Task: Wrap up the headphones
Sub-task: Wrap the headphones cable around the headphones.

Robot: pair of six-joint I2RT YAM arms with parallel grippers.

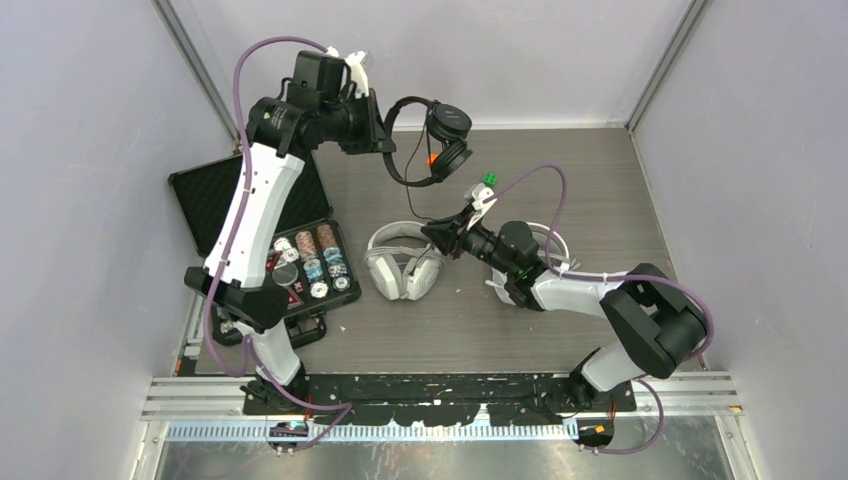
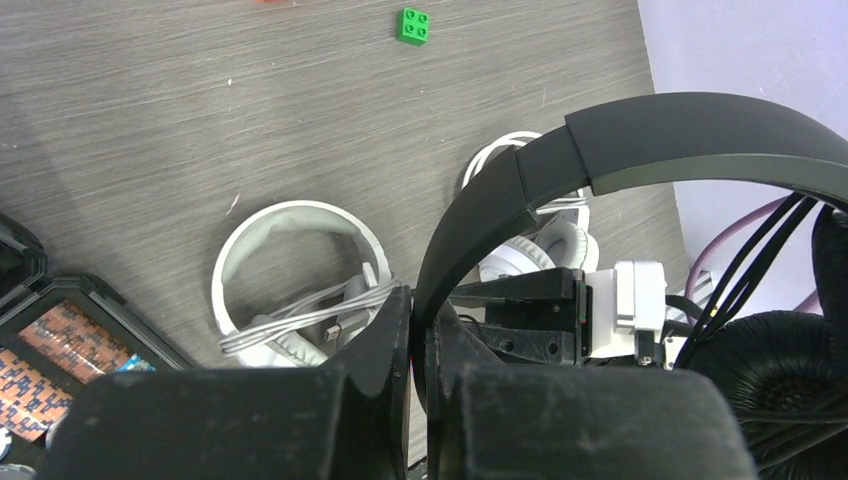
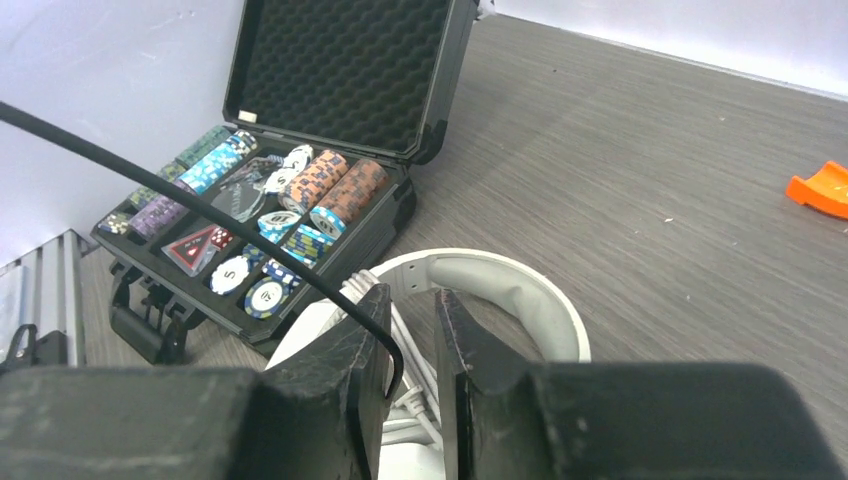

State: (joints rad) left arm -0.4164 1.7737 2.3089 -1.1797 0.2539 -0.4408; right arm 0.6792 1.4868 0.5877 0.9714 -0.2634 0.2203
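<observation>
My left gripper (image 1: 386, 122) is raised at the back of the table and shut on the thin band of the black headphones (image 1: 449, 124), whose band (image 2: 640, 135) arcs out of the jaws in the left wrist view. Their black cable (image 1: 412, 195) hangs down to my right gripper (image 1: 432, 232). That gripper (image 3: 412, 310) is open, and the cable (image 3: 200, 205) lies over its left finger and hooks loosely into the gap. Just beneath lie white headphones (image 1: 405, 265) with a bundled white cable (image 2: 300, 318). A second white pair (image 2: 545, 245) lies partly hidden under the right arm.
An open black case (image 1: 215, 195) of poker chips (image 3: 300, 195) sits at the left of the table. A green brick (image 1: 490, 179) and a small orange piece (image 3: 820, 190) lie near the back. Walls close in the table on three sides.
</observation>
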